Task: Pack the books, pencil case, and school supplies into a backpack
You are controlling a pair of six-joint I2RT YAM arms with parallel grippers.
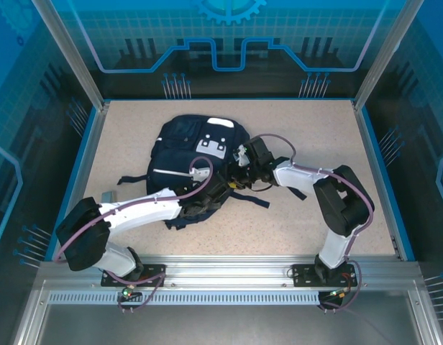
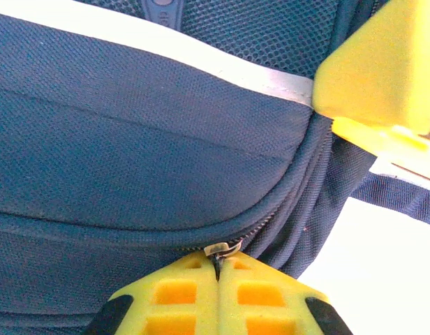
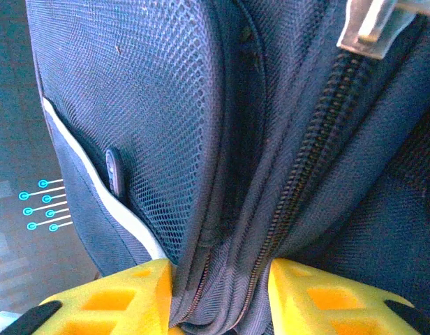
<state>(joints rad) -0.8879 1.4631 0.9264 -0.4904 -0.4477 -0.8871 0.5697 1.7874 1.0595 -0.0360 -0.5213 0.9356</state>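
- The backpack [image 1: 180, 144] is dark blue cloth. It looks matt and rough, and up close the weave is like a fine net.
- Its stripe [image 2: 201, 59] is smooth white and a little shiny.
- The zip [image 3: 327, 139] has dark, dull teeth.
- The zip pull [image 2: 223, 248] is shiny silver metal.
- The jaws are yellow plastic, matt with a slightly grainy skin.
- The desk [image 1: 293, 223] is pale and speckled, matt and rough-looking.
- The arms [image 1: 146, 208] have smooth white plastic shells and matt black parts.
- The rail [image 1: 229, 269] is bare silver metal with grooves and a dull shine.
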